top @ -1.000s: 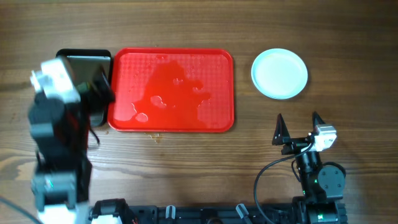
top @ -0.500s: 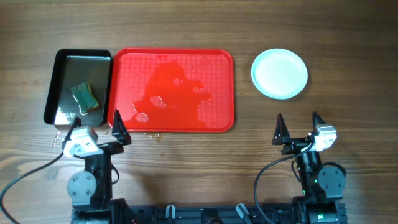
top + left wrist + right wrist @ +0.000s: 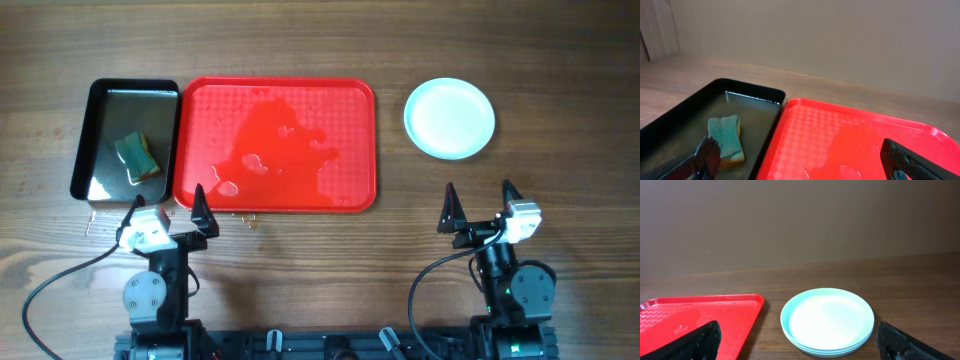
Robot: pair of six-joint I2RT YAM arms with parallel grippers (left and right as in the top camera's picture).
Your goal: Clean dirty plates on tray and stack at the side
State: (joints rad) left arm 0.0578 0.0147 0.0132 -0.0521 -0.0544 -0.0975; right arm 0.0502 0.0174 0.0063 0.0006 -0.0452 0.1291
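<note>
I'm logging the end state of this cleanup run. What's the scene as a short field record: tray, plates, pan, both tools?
tray: red, no plates on it, wet patches on its surface
plates: one stack on the table, right of the tray; top plate looks clean
black pan: left of the tray, holds a sponge
left tool: open, empty, near the tray's front-left corner
right tool: open, empty, in front of the plates

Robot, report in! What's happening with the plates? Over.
Both open, empty: left gripper, right gripper. White plates stacked right of wet, bare tray. Green sponge in black pan. Nothing in the way.
</note>
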